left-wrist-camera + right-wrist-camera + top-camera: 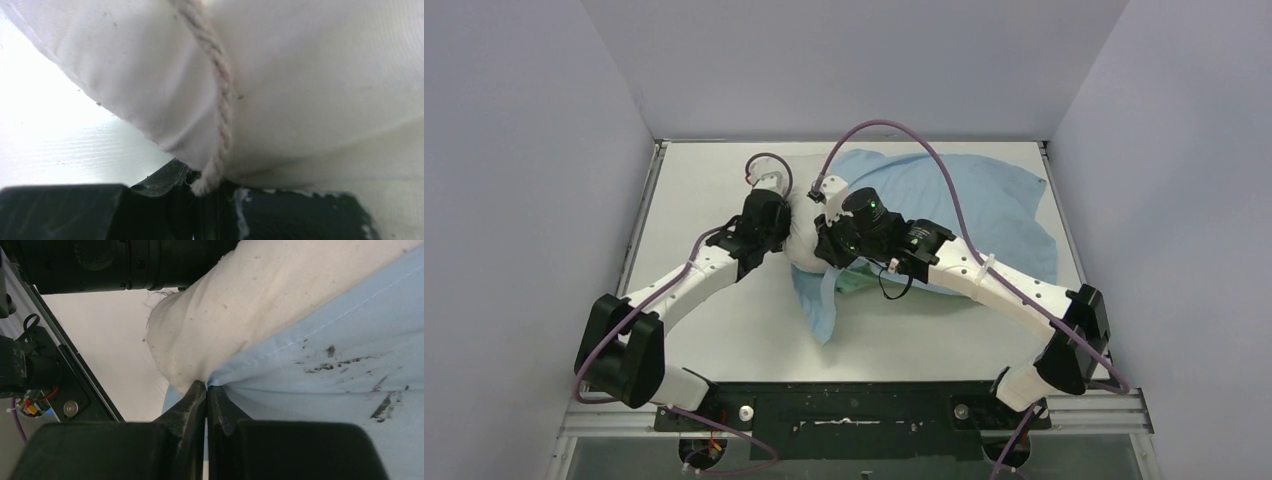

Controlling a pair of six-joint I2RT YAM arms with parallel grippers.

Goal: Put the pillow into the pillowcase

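Pillow [801, 243] sits at mid-surface [704, 190] between the two claws; only a small white patch of it shows in the top view. The case [984, 200] lies spread to its right, plain blue face up, with a sliver of teal at the near edge. Its hem lies against the pillow's right side. How much of the pillow is inside cannot be told.

The left claw [202, 182] has its jaws nearly together, pinching a fold of pillow cloth. A twisted cord [223, 100] runs down the fabric to the jaws. The right claw [206, 390] is closed on the stitched hem of the case, right where blue cloth meets white. Dark smudges [350, 362] mark the blue face.

Handling, as judged:
- The pillow looks soft, bulky and light. It will squash readily and sag from a single hold. A gathered fold at a corner or seam is the best purchase.
- The case is thin and limp, and its shiny face is probably slippery. It should be held at the hem, one layer only, so the mouth can gape. Pinching both layers would close the mouth.
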